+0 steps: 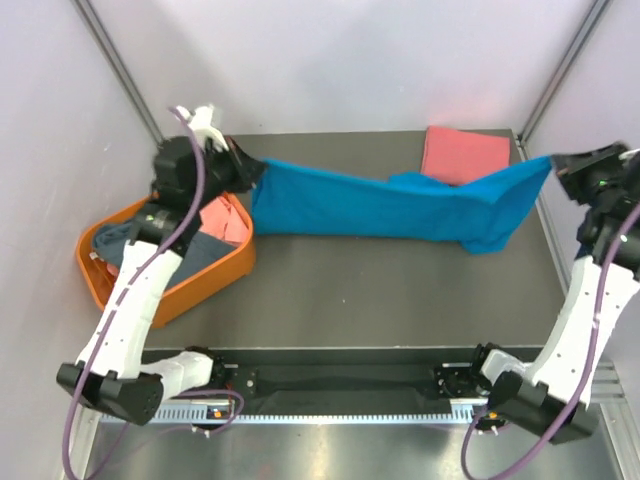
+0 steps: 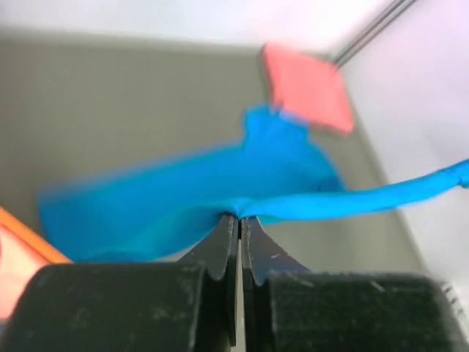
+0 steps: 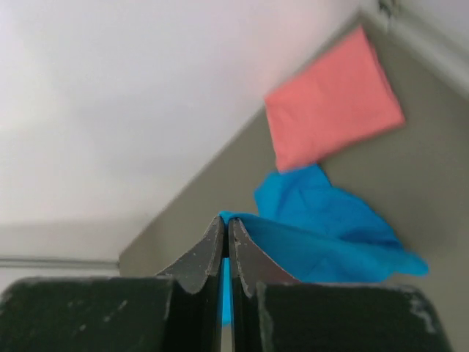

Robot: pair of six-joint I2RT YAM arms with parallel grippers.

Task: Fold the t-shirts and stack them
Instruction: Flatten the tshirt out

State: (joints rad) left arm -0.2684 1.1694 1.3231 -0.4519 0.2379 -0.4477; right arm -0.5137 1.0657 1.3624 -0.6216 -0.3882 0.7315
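The bright blue t-shirt (image 1: 390,208) hangs stretched across the back of the table between both grippers. My left gripper (image 1: 255,172) is shut on its left end; the pinched cloth shows in the left wrist view (image 2: 239,215). My right gripper (image 1: 553,163) is shut on its right end, seen in the right wrist view (image 3: 226,220). A folded salmon-pink t-shirt (image 1: 462,153) lies at the back right, also in the left wrist view (image 2: 304,88) and the right wrist view (image 3: 333,110). Another salmon-pink shirt (image 1: 222,220) and a grey-blue one (image 1: 195,250) lie in the basket.
The orange plastic basket (image 1: 200,285) stands at the table's left edge, under my left arm. White walls enclose the back and sides. The dark table (image 1: 380,290) has bare surface in front of the blue shirt.
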